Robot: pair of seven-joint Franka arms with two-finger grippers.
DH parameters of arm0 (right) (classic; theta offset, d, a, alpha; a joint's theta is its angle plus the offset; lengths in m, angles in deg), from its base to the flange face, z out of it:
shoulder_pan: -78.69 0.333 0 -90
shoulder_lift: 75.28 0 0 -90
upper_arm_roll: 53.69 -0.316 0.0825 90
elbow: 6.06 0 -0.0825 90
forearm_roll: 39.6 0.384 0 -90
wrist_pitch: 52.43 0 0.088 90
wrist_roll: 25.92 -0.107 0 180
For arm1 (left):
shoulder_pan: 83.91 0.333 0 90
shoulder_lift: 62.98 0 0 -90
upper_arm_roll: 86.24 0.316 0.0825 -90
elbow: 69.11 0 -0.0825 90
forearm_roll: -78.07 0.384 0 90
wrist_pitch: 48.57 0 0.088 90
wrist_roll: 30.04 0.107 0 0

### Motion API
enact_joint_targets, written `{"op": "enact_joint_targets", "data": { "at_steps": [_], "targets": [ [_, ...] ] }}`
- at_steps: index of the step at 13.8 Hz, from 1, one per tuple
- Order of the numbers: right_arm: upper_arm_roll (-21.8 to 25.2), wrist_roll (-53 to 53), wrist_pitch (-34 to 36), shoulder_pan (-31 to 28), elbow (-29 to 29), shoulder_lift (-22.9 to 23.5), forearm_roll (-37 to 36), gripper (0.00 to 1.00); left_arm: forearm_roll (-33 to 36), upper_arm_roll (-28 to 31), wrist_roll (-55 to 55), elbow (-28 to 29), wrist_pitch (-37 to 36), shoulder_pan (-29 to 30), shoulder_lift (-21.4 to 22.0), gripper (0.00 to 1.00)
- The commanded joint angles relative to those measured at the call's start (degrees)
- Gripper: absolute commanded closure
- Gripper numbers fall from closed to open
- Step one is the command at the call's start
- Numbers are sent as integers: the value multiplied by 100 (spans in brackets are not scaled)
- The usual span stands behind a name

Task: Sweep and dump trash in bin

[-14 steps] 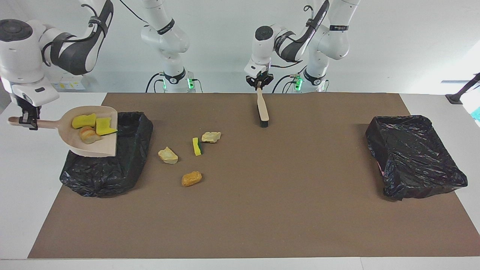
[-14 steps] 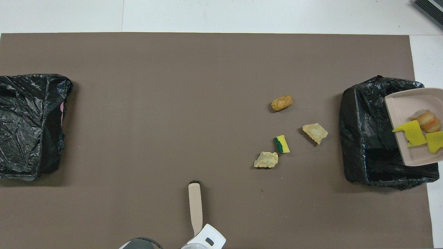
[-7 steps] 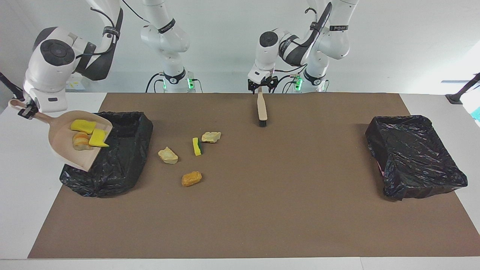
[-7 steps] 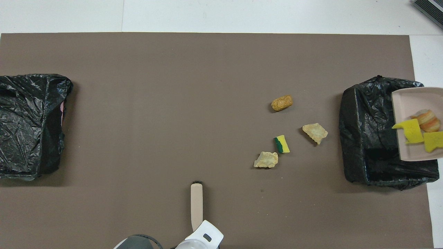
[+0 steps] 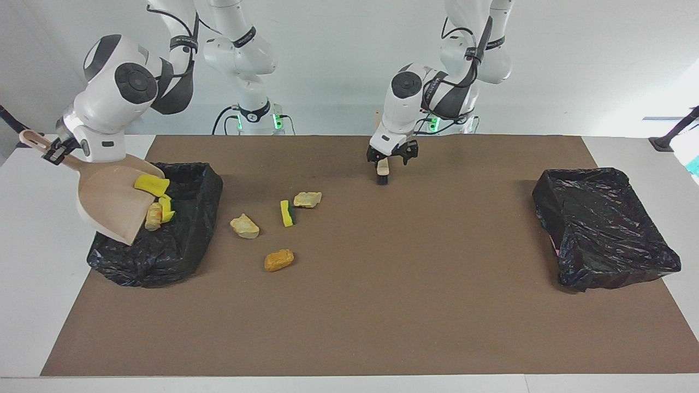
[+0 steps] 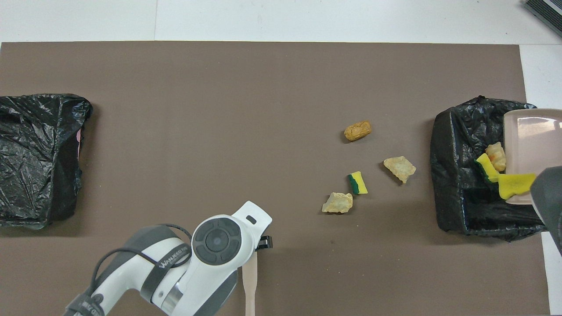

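My right gripper (image 5: 52, 154) is shut on the handle of the beige dustpan (image 5: 106, 204), which is tipped steeply over the black-lined bin (image 5: 180, 240) at the right arm's end. A yellow sponge chunk (image 5: 152, 185), a bread lump (image 5: 154, 217) and a green-backed piece (image 6: 484, 166) are sliding off its lip into the bin (image 6: 456, 184). Several trash pieces lie on the mat beside the bin: a tan lump (image 5: 244, 226), a green-backed sponge (image 5: 286, 213), a beige lump (image 5: 307, 199) and an orange lump (image 5: 279, 260). My left gripper (image 5: 392, 156) is open just over the brush (image 5: 383, 173), which lies on the mat.
A second black-lined bin (image 5: 600, 224) stands at the left arm's end of the brown mat (image 5: 382, 305). In the overhead view the left arm (image 6: 210, 254) covers the brush's head, and only the brush handle (image 6: 250, 285) shows.
The left gripper opened, let go of the brush handle and moved out over the brush's head. The right arm tipped the dustpan further, and its trash slid toward the bin.
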Motion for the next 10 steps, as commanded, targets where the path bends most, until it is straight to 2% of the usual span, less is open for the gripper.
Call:
{"op": "enact_joint_targets", "data": {
  "at_steps": [1, 5, 10],
  "targets": [
    [-19, 166, -272, -26, -29, -136, -372, 100, 398, -61, 333, -849, -458, 515, -348, 0],
    [-80, 440, -826, 1, -109, -127, -970, 100, 540, -43, 1254, -1525, -940, 1393, -112, 0],
    [-89, 643, -714, 141, -285, -145, -718, 100, 540, -34, 2802, -2326, -2241, 2300, 284, 0]
  ]
}}
